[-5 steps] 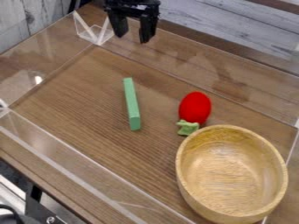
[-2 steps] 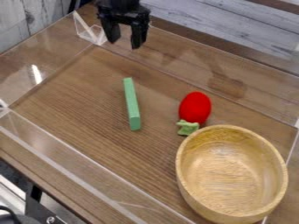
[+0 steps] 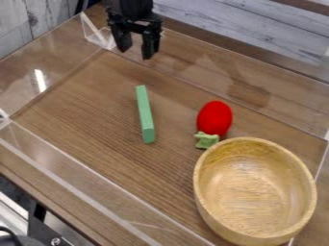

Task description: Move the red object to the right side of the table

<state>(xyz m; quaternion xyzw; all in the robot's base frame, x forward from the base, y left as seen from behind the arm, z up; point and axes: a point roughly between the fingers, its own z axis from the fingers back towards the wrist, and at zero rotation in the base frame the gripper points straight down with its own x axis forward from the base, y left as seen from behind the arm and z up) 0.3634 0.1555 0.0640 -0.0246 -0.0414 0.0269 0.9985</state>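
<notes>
Open gripper (image 3: 135,43) aloft; wooden bowl (image 3: 255,189) bare, red object (image 3: 214,118) beside.

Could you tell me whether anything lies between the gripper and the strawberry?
Nothing visible does. The open gripper hangs at the far end of the table; the green stick lies left of a straight line to the strawberry, and the bowl sits beyond it.
</notes>
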